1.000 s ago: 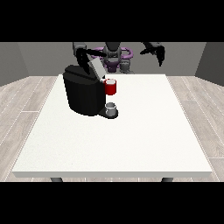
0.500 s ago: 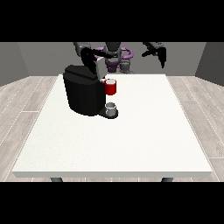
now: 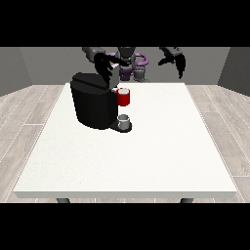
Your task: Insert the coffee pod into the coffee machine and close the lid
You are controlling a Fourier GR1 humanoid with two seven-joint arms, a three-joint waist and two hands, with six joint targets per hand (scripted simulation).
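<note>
- Table [image 3: 146, 161]: plain white top, no pattern; dark legs showing under the near edge.
- Coffee machine [image 3: 93, 105]: black body and lid, left of centre.
- Brew head part [image 3: 124, 97]: red, with a pale top rim, on the machine's right side.
- Cup [image 3: 124, 121]: grey, on the machine's dark base.
- Hand at the view's left [image 3: 104, 68]: black.
- Hand at the view's right [image 3: 177, 61]: black.
- Robot torso [image 3: 129, 61]: grey with purple parts, far side.
- Floor [image 3: 29, 112]: pale grey-brown planks.
- Walls [image 3: 44, 63]: grey.

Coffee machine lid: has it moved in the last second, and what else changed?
The lid has swung down from upright to nearly flat on the coffee machine, with the robot hand at the view's left above it. The red part, the cup and the other robot hand stayed.
</note>
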